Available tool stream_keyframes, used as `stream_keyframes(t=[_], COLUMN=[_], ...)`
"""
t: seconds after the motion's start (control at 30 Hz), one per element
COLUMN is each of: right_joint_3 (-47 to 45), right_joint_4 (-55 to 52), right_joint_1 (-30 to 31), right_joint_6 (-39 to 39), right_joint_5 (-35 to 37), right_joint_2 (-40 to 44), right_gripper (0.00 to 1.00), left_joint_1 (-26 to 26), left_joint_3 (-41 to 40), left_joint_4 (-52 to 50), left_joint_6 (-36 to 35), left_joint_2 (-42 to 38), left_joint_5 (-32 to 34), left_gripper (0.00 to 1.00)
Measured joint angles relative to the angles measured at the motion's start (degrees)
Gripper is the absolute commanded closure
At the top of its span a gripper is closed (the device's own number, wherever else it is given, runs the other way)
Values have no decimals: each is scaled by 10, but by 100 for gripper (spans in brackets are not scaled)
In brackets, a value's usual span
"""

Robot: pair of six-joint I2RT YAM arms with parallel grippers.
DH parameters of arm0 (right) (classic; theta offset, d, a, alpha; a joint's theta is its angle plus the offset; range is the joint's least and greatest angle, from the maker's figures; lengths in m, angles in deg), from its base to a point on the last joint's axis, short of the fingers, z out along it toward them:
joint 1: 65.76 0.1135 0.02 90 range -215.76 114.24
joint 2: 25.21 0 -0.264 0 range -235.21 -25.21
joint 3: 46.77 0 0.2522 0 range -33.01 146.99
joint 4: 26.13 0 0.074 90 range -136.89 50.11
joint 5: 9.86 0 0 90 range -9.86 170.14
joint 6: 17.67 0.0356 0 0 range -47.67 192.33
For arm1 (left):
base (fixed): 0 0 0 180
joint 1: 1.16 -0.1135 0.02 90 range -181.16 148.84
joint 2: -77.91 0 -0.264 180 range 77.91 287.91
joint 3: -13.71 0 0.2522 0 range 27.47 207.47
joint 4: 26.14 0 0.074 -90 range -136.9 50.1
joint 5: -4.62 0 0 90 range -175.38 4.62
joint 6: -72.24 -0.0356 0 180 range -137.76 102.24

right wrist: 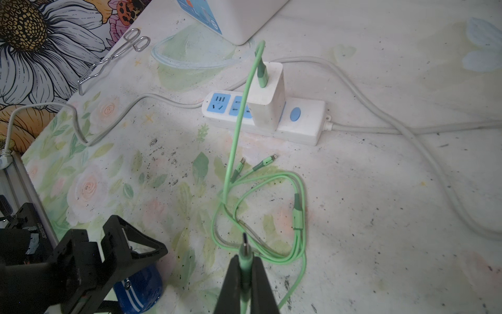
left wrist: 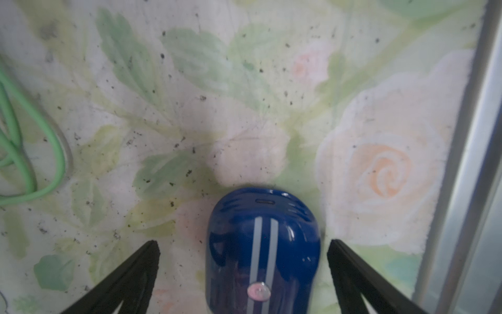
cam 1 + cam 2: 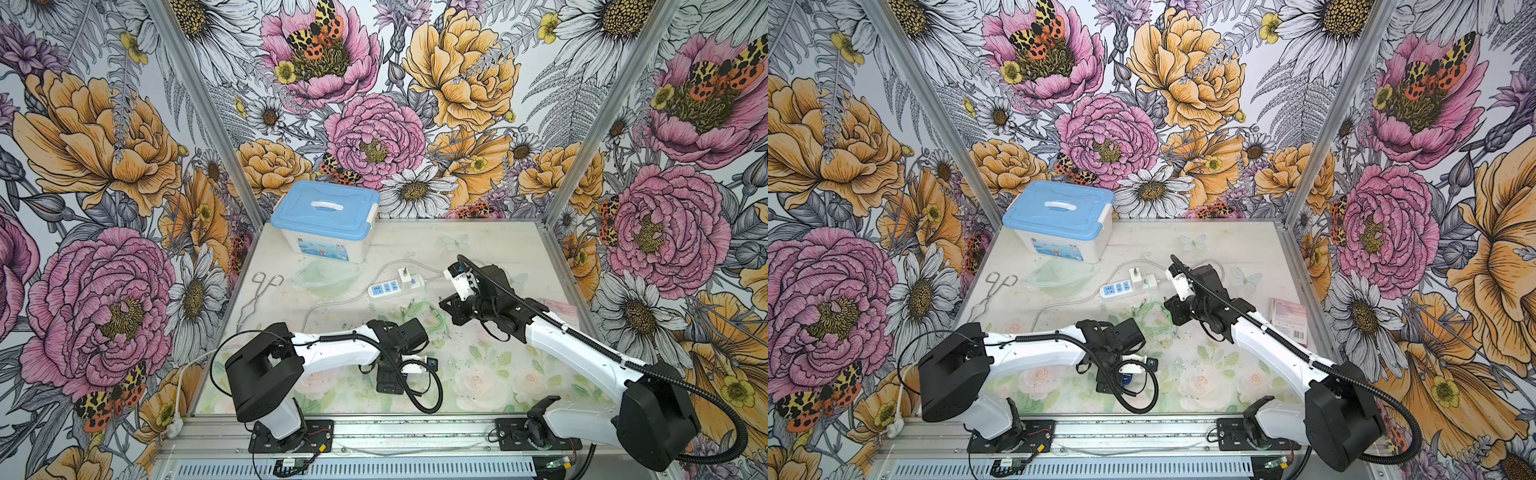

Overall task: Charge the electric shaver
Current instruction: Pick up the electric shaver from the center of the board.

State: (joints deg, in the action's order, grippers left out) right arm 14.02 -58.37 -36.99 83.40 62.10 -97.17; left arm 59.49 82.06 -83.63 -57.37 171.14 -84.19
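Spread left gripper (image 2: 242,242) straddles stubby dark-blue striped electric shaver (image 2: 262,252), likely to steady it; right gripper (image 1: 245,258) pinches green cable plug (image 1: 245,244) tip-forward, for insertion.

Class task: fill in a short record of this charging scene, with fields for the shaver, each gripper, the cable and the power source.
Shaver: blue electric shaver on the table, port end showing
Left gripper: left gripper open, fingers either side of the shaver
Right gripper: right gripper shut on the green cable at its free plug
Cable: other end in the white adapter
Power: adapter sits in the power strip
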Motion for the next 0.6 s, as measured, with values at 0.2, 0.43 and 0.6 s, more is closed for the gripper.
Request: stream_keyframes(t=[0.2,0.43,0.6], right_joint_3=[-4,-8,-8], right_joint_4=[2,2,2], right_joint_1=[-7,-14,-15], right_joint_6=[0,0,0], right_joint_5=[-4,-9,-9], right_joint_2=[0,-1,-1], right_gripper=[100,100,100], left_joint_1=[-4,-23,-22], left_joint_3=[4,4,18], left_joint_4=[-23,-50,-58], left_joint_6=[0,0,0], left_joint_2=[14,14,33], left_joint_5=[-10,-10,-16], left_gripper=[2,3,7])
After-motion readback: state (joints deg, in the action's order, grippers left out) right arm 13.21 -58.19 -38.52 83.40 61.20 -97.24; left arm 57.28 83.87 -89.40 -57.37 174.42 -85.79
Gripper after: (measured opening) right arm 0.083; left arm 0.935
